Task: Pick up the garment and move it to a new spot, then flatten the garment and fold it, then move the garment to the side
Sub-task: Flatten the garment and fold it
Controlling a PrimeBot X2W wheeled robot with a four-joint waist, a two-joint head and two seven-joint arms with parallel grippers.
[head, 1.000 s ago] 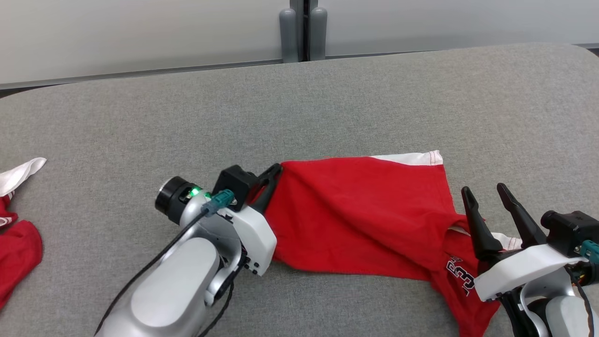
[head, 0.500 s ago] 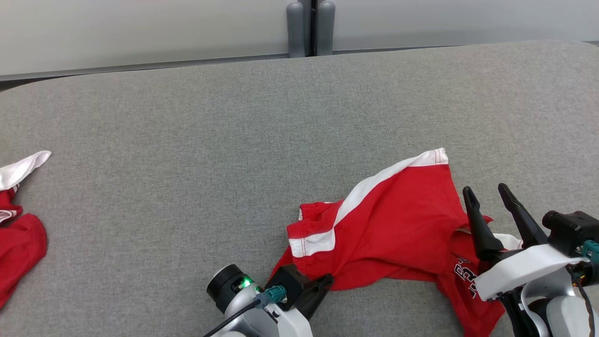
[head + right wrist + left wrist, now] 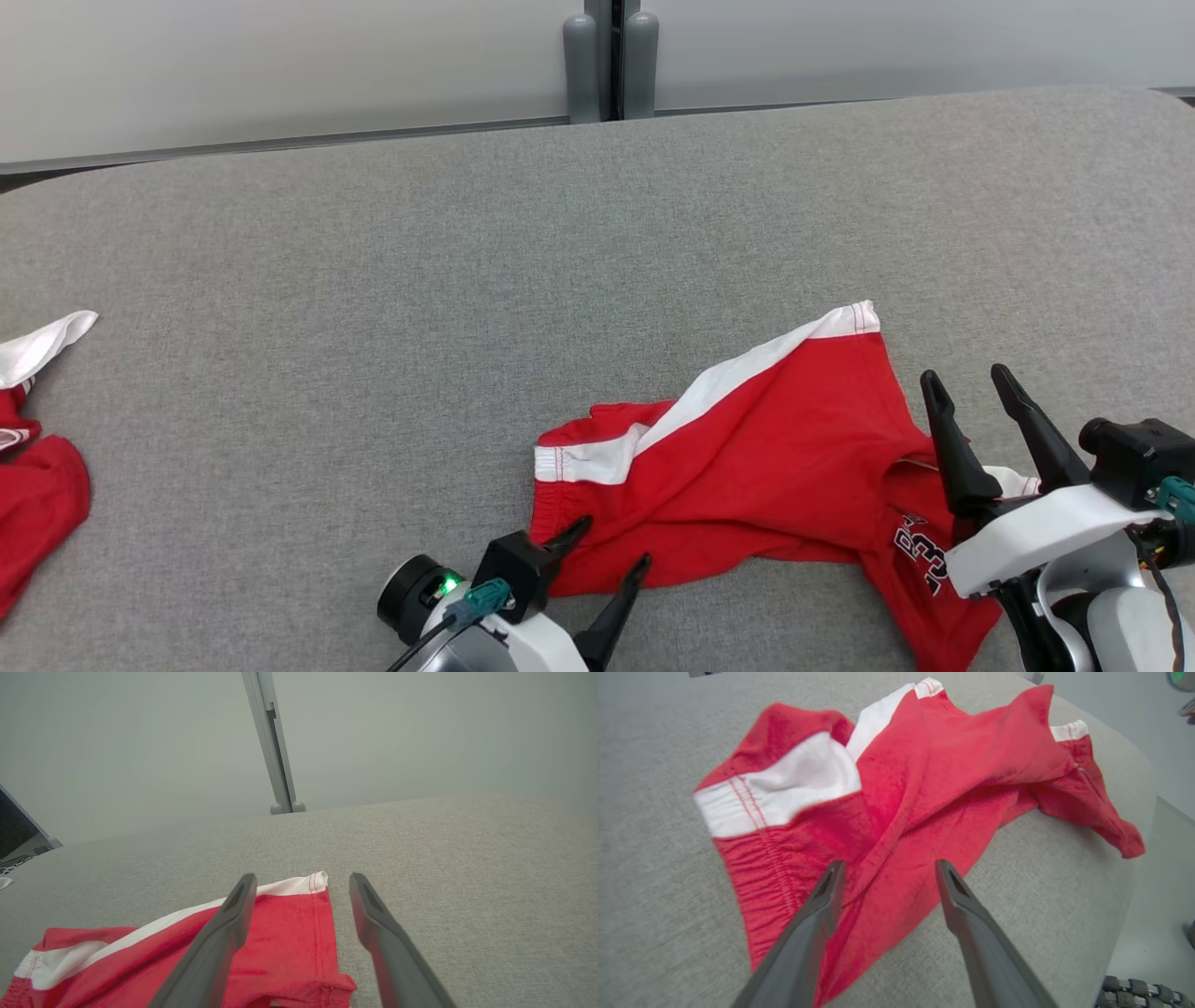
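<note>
— On the table's (image 3: 373, 280) near right part lies the garment (image 3: 747, 467), rumpled and half doubled over. Which step?
— Flattening, I judge. My left gripper (image 3: 613, 541) hangs wide apart and empty over its near edge; my right gripper (image 3: 963, 375) likewise, holding nothing. Next I should pinch a corner and draw it out.

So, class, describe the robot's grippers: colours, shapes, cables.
The left gripper and right gripper each have two long dark fingers on a white housing, plus a black camera with a teal plug. The left also shows a green light and black cable.
</note>
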